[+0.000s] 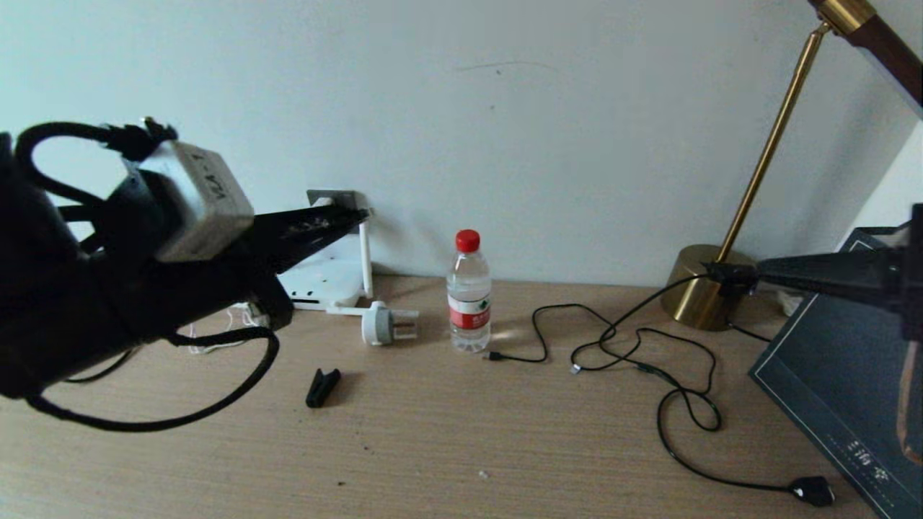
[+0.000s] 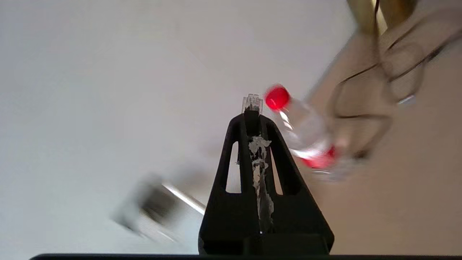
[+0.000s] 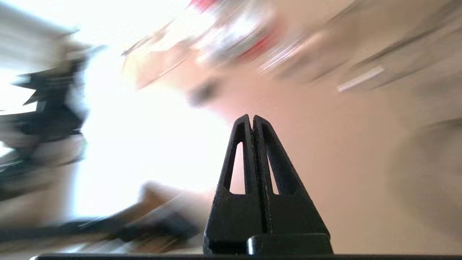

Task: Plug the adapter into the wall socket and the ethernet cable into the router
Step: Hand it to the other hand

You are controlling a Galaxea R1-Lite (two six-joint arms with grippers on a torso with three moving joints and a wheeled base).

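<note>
My left gripper is raised at the left, its tips just in front of the dark grey wall socket, which it partly hides. In the left wrist view this gripper is shut on the ethernet cable's clear-tipped plug, which sticks out past the tips. Below the socket sits the white router with an upright antenna. A thin white cord shows under my left arm; the adapter itself lies next to the router. Over at the right, by the lamp base, my right gripper is shut and holds nothing in the right wrist view.
The round white-grey adapter with prongs lies next to the router. A water bottle with a red cap stands mid-table. A black clip, thin black cables, a brass lamp and a dark book are also on the wooden table.
</note>
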